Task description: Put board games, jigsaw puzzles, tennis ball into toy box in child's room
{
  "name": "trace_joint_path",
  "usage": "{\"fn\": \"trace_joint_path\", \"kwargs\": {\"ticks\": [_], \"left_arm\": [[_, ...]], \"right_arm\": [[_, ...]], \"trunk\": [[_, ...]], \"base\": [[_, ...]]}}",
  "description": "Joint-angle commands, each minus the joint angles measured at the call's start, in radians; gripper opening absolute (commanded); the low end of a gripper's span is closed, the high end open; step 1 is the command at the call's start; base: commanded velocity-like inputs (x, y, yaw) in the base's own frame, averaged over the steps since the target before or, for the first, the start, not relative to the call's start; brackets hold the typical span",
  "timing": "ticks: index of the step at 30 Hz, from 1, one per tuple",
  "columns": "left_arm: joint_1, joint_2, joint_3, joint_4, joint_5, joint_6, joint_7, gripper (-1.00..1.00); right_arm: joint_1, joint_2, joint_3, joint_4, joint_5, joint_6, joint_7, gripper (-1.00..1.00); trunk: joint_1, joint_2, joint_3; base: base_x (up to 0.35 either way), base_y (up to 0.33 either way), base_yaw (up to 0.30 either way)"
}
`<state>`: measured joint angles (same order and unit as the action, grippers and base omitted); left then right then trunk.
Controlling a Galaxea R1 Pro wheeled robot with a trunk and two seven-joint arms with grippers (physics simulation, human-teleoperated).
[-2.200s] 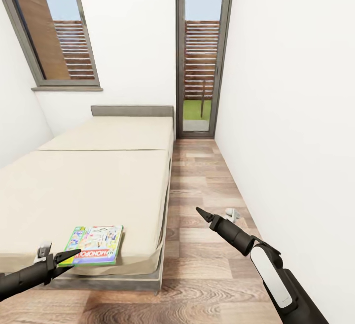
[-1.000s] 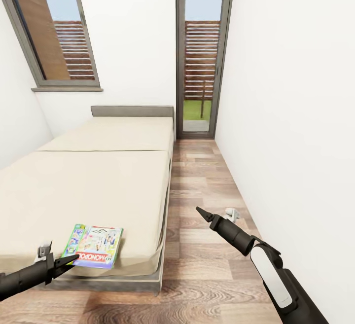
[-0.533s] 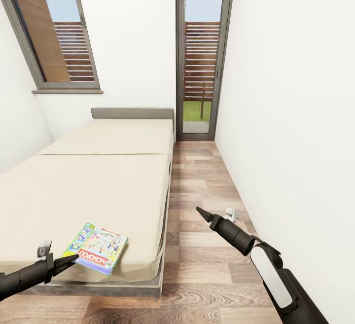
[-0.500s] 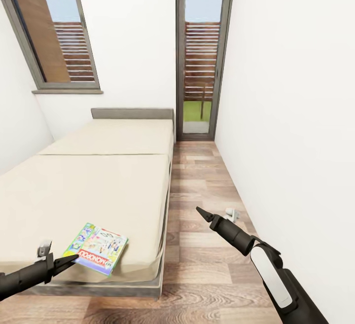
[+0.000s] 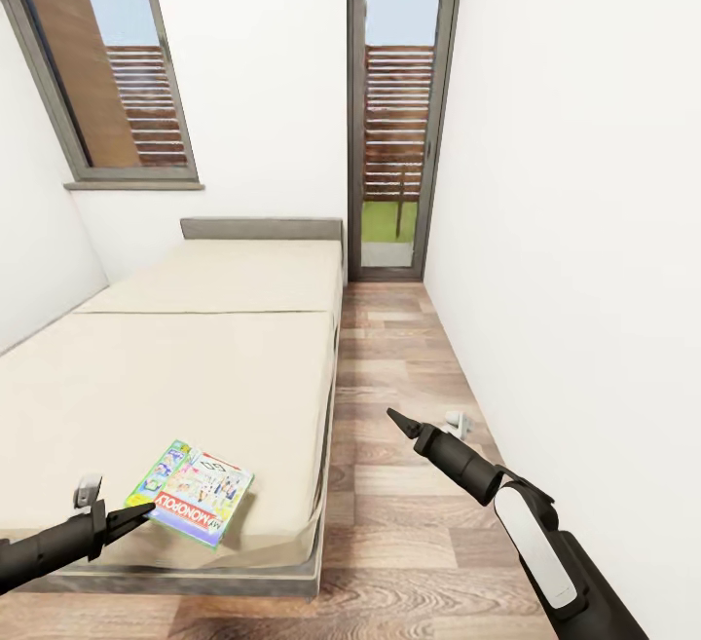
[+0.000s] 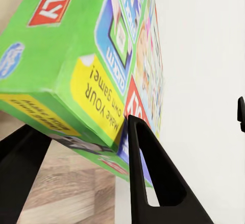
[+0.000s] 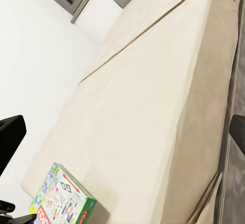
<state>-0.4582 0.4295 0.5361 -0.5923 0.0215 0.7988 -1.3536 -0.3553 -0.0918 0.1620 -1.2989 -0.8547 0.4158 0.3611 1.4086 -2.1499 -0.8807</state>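
So the left gripper (image 5: 146,508) is sitting at the lower left of the head view, pinching the near corner of the green-edged board game (image 5: 191,494). In the left wrist view the two black fingers (image 6: 148,178) are straddling the box's (image 6: 87,75) edge, one on each side, so it's clamped on the box and not spread wide.

What's changing: compared with a couple of seconds ago, the box is now rotated, its red banner running at an angle rather than square to the mattress edge, and its near end is looking lifted off the bedding. The right wrist view backs that up a bit, with the box (image 7: 64,201) tilting up at the lower left of that frame. The whole view has also shifted slightly, so the camera is moving, not the room. To me that means the pick is underway and the game is coming off the bed (image 5: 185,367), with the trip to the toy box not yet started.

The right gripper (image 5: 397,419) is hanging over the wood floor (image 5: 399,348) right of centre, carrying nothing; can't tell whether its tips are together or apart.

Farther back the beige mattress is stretching to the grey headboard (image 5: 261,228), with a tall window (image 5: 394,124) at upper centre.
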Motion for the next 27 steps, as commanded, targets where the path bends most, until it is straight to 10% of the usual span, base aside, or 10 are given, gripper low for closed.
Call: {"fn": "trace_joint_path", "kwargs": {"ticks": [1,16,27], "left_arm": [[0.000,0.000,0.001,0.000,0.000,0.010,-0.002,-1.00],[0.000,0.001,0.001,-0.008,0.000,0.010,-0.013,-1.00],[0.000,0.049,-0.004,-0.062,-0.007,0.062,-0.194,-1.00]], "right_arm": [[-0.001,0.000,0.001,0.000,-0.007,0.004,-0.001,1.00],[-0.001,-0.001,0.001,0.000,-0.007,0.004,-0.001,1.00],[-0.001,0.000,0.001,0.001,-0.007,0.004,-0.001,1.00]], "trunk": [[-0.004,0.007,0.002],[-0.062,0.112,0.049],[-0.104,0.189,0.084]], "base": [[0.000,0.000,0.000],[0.000,0.000,0.000],[0.000,0.000,0.000]]}}
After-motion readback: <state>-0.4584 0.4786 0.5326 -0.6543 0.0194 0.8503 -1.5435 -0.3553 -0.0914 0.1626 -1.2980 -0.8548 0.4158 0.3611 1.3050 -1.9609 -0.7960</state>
